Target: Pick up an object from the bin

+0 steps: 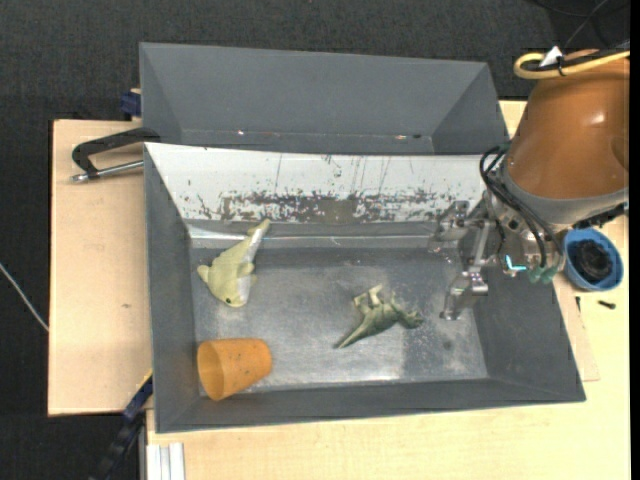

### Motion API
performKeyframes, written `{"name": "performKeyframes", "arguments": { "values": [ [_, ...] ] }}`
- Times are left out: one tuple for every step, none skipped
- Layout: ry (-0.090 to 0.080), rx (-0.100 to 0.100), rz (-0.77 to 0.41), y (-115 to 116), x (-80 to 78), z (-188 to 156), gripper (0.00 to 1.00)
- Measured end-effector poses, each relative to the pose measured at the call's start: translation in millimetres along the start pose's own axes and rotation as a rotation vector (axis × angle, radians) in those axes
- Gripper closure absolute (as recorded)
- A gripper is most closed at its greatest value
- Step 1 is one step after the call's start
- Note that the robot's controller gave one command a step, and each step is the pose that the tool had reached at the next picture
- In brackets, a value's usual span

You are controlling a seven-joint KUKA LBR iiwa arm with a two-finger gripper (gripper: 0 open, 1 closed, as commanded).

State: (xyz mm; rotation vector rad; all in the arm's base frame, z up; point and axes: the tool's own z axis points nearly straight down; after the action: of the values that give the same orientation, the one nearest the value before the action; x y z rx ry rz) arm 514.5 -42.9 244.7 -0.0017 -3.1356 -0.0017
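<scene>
My gripper (458,308) hangs at the right side of the bin, its metal fingers pointing down over bare floor. A green toy dinosaur (378,318) lies on the floor just left of the gripper, apart from it. Farther left, a pale yellow-green toy shark (232,271) rests by the back left of the floor. An orange plastic cup (233,366) lies on its side in the front left corner. Nothing shows between the fingers.
The arm with its orange cover and cables comes in over the bin's right wall. The bin's sloping walls rise on all sides around the floor.
</scene>
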Motion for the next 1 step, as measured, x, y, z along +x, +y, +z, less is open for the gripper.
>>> {"name": "performKeyframes", "arguments": {
  "values": [
    [-0.009,0.001,-0.143,37.6,-10.5,171.3,0.0]
  ]
}}
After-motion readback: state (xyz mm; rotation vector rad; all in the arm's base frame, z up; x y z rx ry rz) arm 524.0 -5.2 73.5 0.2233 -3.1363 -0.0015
